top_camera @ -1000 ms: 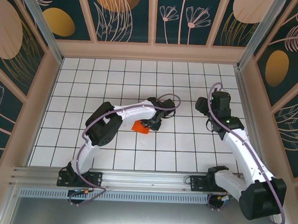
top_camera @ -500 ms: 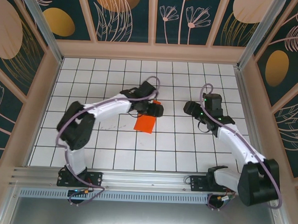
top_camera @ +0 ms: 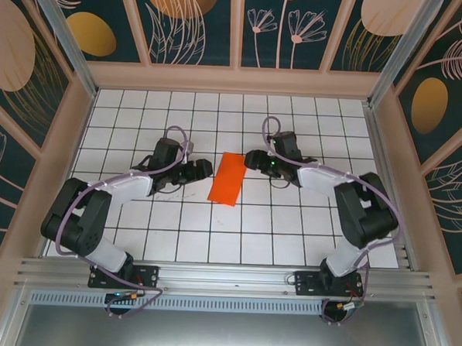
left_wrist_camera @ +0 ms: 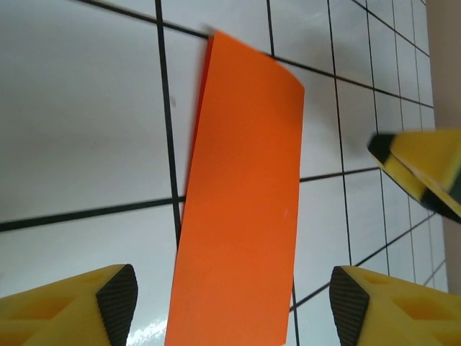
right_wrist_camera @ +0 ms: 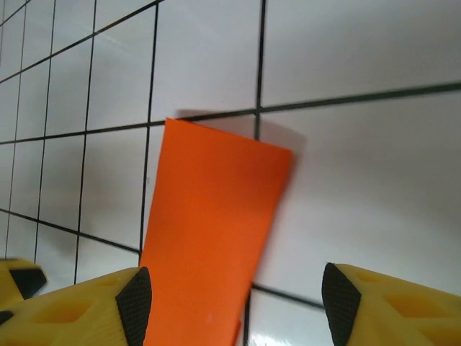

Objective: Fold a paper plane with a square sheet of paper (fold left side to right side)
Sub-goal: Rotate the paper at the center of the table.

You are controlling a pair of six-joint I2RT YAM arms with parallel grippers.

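Left gripper (top_camera: 206, 169), right gripper (top_camera: 250, 158): orange paper (top_camera: 227, 179) between.

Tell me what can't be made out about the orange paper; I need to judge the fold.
Left wrist view: the orange paper runs off the bottom edge, near end unseen.
Right wrist view: likewise cut off at the bottom edge.
Top view: creases and layer alignment too small to tell.

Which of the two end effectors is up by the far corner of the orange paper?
The right end effector: it is at the far right corner of the orange paper; the left end effector sits beside its left long edge.
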